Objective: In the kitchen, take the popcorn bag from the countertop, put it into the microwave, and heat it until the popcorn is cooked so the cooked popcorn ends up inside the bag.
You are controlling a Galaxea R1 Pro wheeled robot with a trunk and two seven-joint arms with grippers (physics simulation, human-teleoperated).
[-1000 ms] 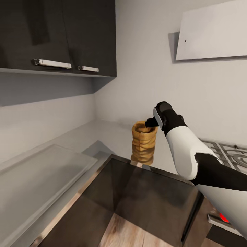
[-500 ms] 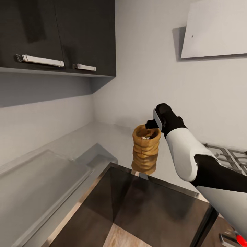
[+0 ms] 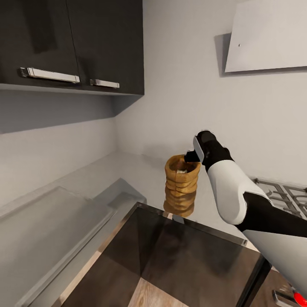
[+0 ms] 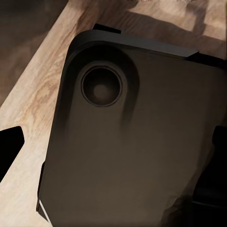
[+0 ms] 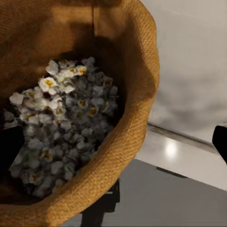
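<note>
Right gripper [image 3: 190,157] sits at the popcorn bag [image 3: 182,186] rim; I cannot tell its finger state. Bag is near the countertop [image 3: 128,168] front edge, base resting on the countertop. Risk: thin rim hold slips, bag tips, popcorn [image 5: 61,123] spills

My right arm [image 3: 238,200] reaches forward and up from the near right, white forearm leading to the black wrist. My right gripper [image 3: 190,156] sits at the rim of the popcorn bag [image 3: 181,185], which stands on the surface; I can't make out the fingers' spread. Left gripper fingertips [image 4: 9,151] show dark at the left wrist view's edges.
</note>
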